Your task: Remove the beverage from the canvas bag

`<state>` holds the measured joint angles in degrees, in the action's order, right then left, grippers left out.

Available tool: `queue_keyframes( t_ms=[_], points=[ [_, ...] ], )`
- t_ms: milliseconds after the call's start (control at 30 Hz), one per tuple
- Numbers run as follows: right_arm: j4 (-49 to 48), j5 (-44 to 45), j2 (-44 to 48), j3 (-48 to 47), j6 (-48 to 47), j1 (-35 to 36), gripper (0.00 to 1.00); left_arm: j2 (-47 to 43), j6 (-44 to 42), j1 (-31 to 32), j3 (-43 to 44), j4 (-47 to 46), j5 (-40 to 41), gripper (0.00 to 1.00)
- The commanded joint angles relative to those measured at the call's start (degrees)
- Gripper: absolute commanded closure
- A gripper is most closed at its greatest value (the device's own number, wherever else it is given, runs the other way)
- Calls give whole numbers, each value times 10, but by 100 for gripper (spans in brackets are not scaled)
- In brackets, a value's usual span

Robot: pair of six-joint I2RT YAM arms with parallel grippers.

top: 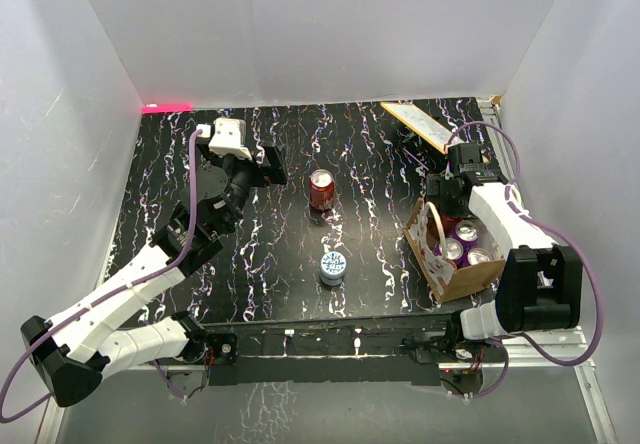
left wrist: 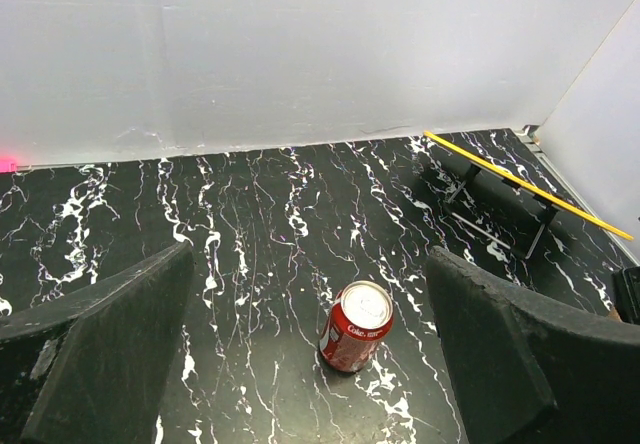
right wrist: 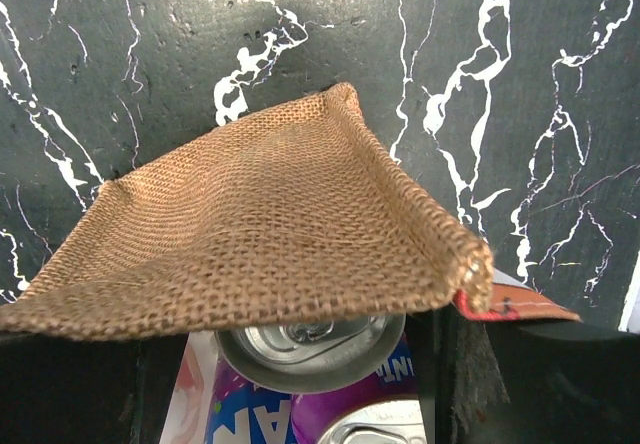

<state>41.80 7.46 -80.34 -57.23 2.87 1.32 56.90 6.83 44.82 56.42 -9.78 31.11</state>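
Canvas bag (right wrist: 270, 224) holds purple can (right wrist: 300, 352) under its slumped wall; right gripper (right wrist: 310, 384) stands spread astride that can, seemingly to grasp it; left gripper (left wrist: 310, 254) spread, idle.

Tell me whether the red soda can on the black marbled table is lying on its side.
No, the red soda can stands upright on the table, its silver top facing up.

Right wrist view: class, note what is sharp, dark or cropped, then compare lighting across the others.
Right wrist view: weave of the canvas bag sharp, the purple can cropped, bottom corners near black. Left wrist view: even light, sheen on top of the red can. Top external view: soft light, a red glow at the back left.
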Motion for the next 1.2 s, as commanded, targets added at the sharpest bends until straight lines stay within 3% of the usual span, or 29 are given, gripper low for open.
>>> queue_keyframes(
  t_ms=[0, 667, 767, 967, 1167],
  points=[
    [-46, -10, -29, -7, -5, -4, 20, -7, -4, 3, -4, -14, 10, 3],
    [-54, -19, -44, -4, 5, -4, 23, -18, -5, 3, -4, -15, 16, 3],
    [-53, -17, -28, -2, 6, -4, 29, -17, -4, 2, -4, -12, 19, 3],
    [-61, -23, 13, 6, 7, -4, 52, -12, -1, 3, 0, -7, 20, 3],
    [-63, -30, 37, 3, 5, -4, 64, -10, 0, 2, 1, -5, 22, 3]
  ],
)
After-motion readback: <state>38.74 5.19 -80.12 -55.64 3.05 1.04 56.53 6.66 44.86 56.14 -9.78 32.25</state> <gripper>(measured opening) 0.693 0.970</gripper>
